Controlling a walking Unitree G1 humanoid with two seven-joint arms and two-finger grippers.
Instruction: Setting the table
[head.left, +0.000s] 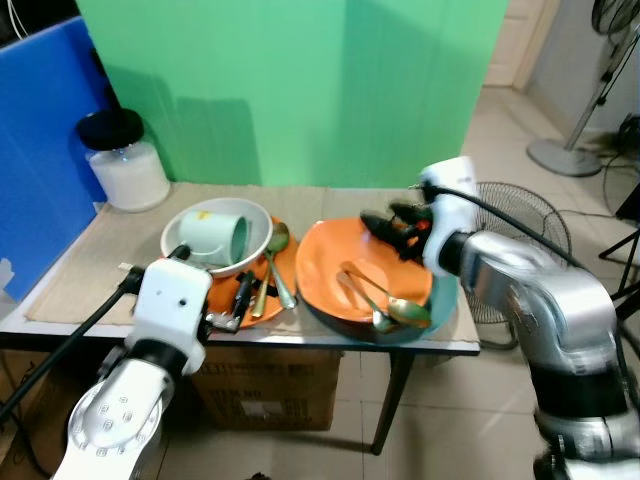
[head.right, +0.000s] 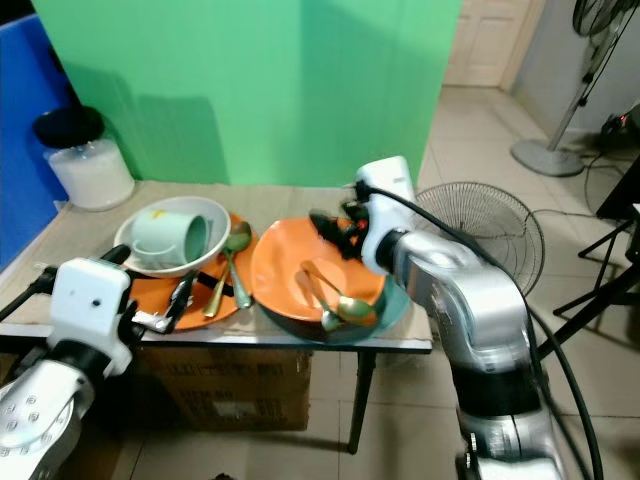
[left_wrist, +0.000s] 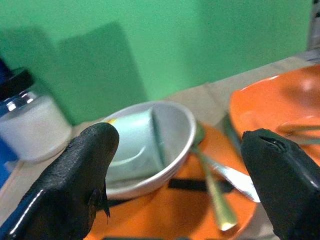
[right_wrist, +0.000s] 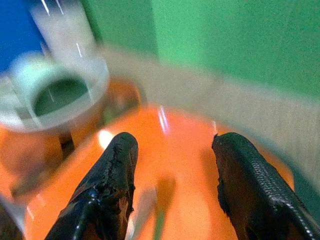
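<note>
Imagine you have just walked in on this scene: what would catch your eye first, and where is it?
First, the big orange bowl at the table's front edge, with two spoons lying in it and the right end effector open over its far rim. To its left, a white bowl holding a pale green mug on its side sits on an orange plate. The left end effector hovers open at that plate's near edge.

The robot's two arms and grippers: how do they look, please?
Both arms are silver metal with black bands at the joints. Each wrist carries a white box-shaped housing with a black cable leading back from it. The left gripper and right gripper each have two long black fingers with a rough, textured surface.
</note>
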